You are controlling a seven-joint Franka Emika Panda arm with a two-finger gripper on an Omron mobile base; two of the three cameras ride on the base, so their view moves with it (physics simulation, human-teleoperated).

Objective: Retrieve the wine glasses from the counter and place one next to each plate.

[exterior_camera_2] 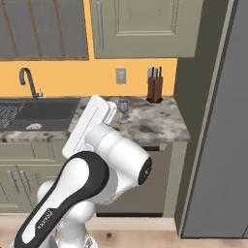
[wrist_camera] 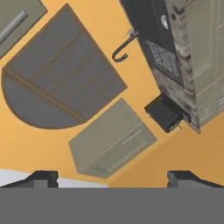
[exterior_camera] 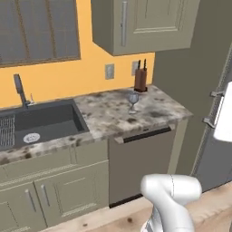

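Orange wall runs behind the mottled grey-brown granite counter [exterior_camera: 113, 115] in the left base view, with an inset dark sink [exterior_camera: 43, 122] at its left and a curved grey faucet [exterior_camera: 19, 89] behind it. One translucent grey-blue stemmed wine glass [exterior_camera: 132, 101] stands upright on the granite toward the back right, near a brown knife block [exterior_camera: 141, 78] against the wall. Beige-grey cabinets [exterior_camera: 54, 190] sit under the counter, a wall cabinet [exterior_camera: 145, 22] hangs above, and the robot's white arm [exterior_camera: 174, 199] rises at the lower right, well apart from the glass. From the right base view the same counter [exterior_camera_2: 155, 123] stretches left to right; the arm [exterior_camera_2: 97, 169] folds up from the lower left, its white-and-black elbow bent low and its forearm angling up toward the counter edge, with a flat white part at its top just beside the wine glass [exterior_camera_2: 123, 110] as seen from here, though I cannot tell whether they touch. The knife block [exterior_camera_2: 155, 87] stands farther right. The hand view is rolled hard over and looks at the wall, the sink [wrist_camera: 153, 39] and the faucet [wrist_camera: 124, 46]; the gripper [wrist_camera: 112, 177] has its two dark fingertips [wrist_camera: 43, 177] spread wide apart, with nothing between them.
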